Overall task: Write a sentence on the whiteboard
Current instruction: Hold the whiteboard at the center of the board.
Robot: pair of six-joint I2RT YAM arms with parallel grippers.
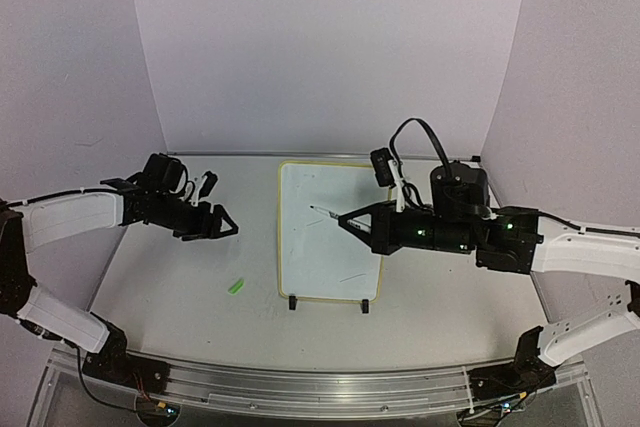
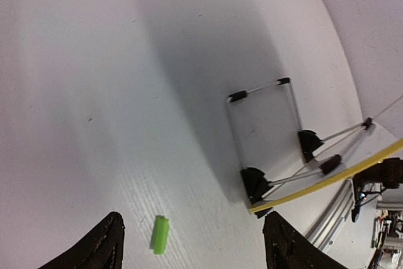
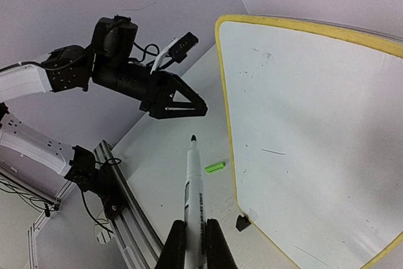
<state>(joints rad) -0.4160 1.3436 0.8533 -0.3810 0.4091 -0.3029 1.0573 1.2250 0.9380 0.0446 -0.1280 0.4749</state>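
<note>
The whiteboard [image 1: 330,277] stands propped up mid-table, with a yellow frame and two black clip feet at its near edge. No sentence is in view on it, only a few faint thin strokes [image 3: 273,152]. My right gripper [image 1: 352,220] is shut on a white marker [image 3: 194,184] with its cap off. The dark tip points left over the board's left part. My left gripper [image 1: 224,228] hangs open left of the board, holding nothing. A small green cap [image 2: 160,234] lies on the table below it, between the fingertips [image 2: 104,244] in the left wrist view.
The green cap [image 1: 236,286] lies just left of the board's near-left corner. Several black clip pieces [image 2: 255,184] and the yellow frame edge [image 2: 340,177] show in the left wrist view. An aluminium rail [image 1: 300,382] runs along the near edge. Pale walls close in the back and sides.
</note>
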